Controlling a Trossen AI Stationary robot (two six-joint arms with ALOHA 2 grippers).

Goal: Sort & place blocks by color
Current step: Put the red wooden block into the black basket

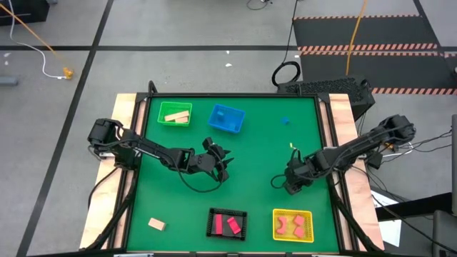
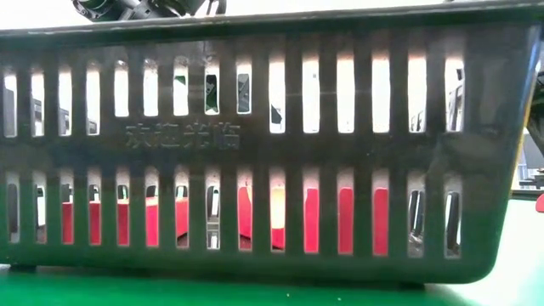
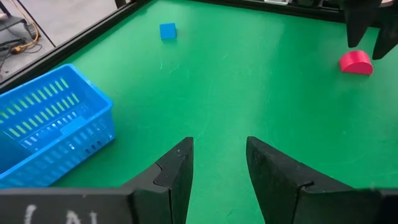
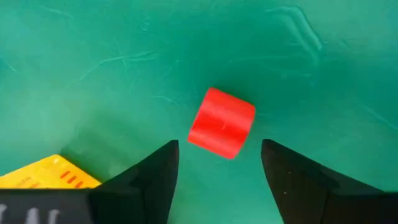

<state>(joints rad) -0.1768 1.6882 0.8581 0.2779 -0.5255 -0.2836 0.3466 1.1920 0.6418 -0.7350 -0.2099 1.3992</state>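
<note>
My right gripper (image 4: 219,149) is open just over a small red block with a rounded top (image 4: 221,122), which lies on the green mat; the fingers stand on either side of it and touch nothing. In the left wrist view the same red block (image 3: 356,62) shows under those fingers. From above, my right gripper (image 1: 291,185) hides it. My left gripper (image 3: 217,146) is open above the middle of the mat (image 1: 220,163). A blue cube (image 3: 167,30) sits loose near the far edge (image 1: 285,121). A tan block (image 1: 157,224) lies at the near left.
Green basket (image 1: 174,114) holds tan blocks; blue basket (image 1: 227,118) holds a blue block. Black basket (image 1: 227,223) and yellow basket (image 1: 293,224) hold red blocks. The black basket (image 2: 272,144) fills the low view. A small yellow piece (image 1: 291,146) is on the right arm.
</note>
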